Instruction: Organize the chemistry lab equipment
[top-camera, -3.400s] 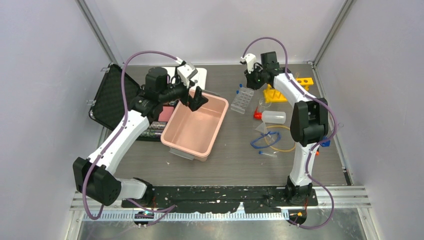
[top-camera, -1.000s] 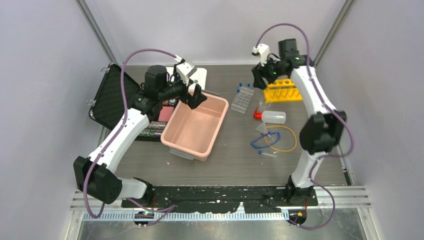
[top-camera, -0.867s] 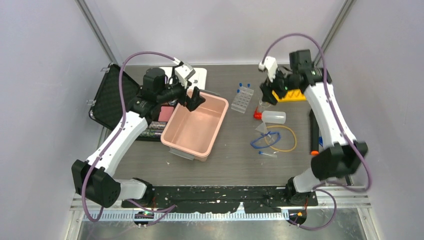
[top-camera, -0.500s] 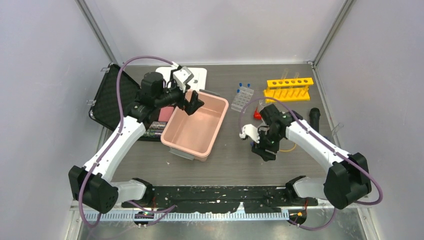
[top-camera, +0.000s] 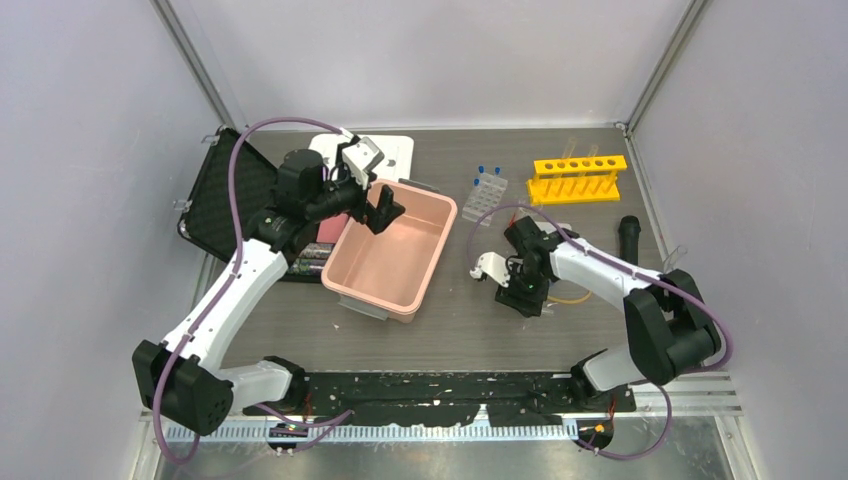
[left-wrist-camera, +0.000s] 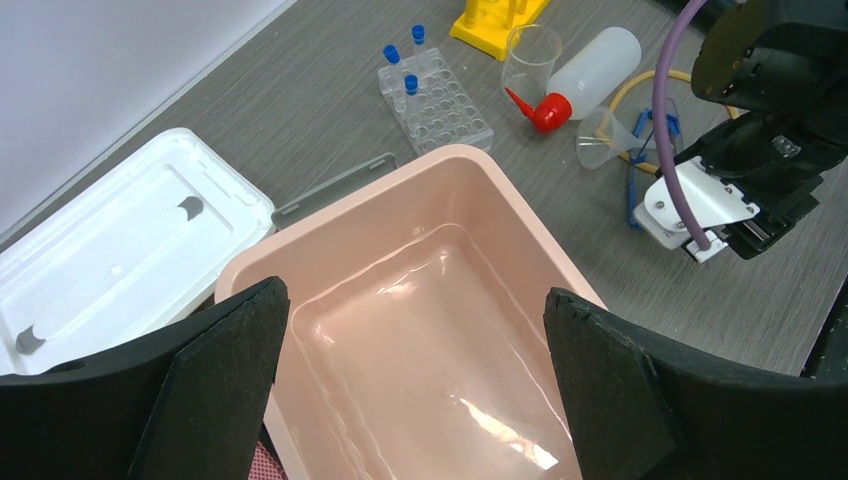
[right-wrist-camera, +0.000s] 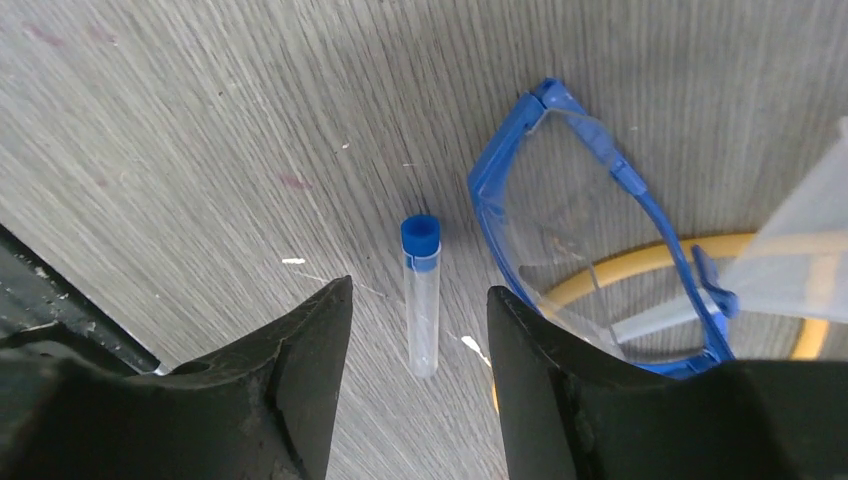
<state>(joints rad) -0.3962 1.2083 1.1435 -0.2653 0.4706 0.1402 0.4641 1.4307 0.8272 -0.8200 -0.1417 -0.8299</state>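
1. Right gripper (right-wrist-camera: 416, 330) swings down from the rack (top-camera: 578, 178) to the near table (top-camera: 450, 335), jaws spread astride a tube (right-wrist-camera: 421, 290) lying flat, untouched, just beside the glasses (right-wrist-camera: 590, 170).
2. Left gripper (left-wrist-camera: 415, 300) hangs splayed wide above the tub (left-wrist-camera: 520, 215).

Shot from high behind both arms, facing down over the table (top-camera: 460, 335). Looked from the left wrist across the pink tub (left-wrist-camera: 420, 320) to blue safety glasses (right-wrist-camera: 560, 200), seen close-up from the right wrist.

No legible text, labels or numbers anywhere.
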